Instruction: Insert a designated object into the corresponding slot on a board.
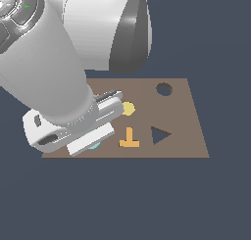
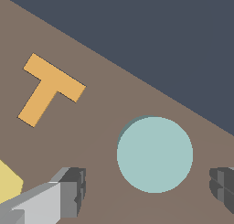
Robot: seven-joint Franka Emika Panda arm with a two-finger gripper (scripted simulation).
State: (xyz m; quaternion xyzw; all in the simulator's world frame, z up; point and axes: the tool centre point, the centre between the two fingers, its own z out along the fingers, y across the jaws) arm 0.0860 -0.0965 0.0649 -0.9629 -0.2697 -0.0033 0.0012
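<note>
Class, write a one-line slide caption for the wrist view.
Open gripper straddles the teal disc on the brown board, beside the orange T.

An orange T-shaped piece (image 1: 129, 138) lies flat a little way off to the claw's side, toward the exterior view's right, close to the near edge of the brown surface. In the wrist view the same piece (image 2: 49, 89) lies ahead of one finger and well clear of it, its crossbar turned at a slant.

A yellow hexagon (image 1: 128, 108) sits just past the claw's far end, partly hidden by it. In the wrist view only a corner of it (image 2: 9, 184) shows, right beside one finger.

A dark triangular hole (image 1: 159, 135) lies further from the claw than the T, just beyond it on the same side.
</note>
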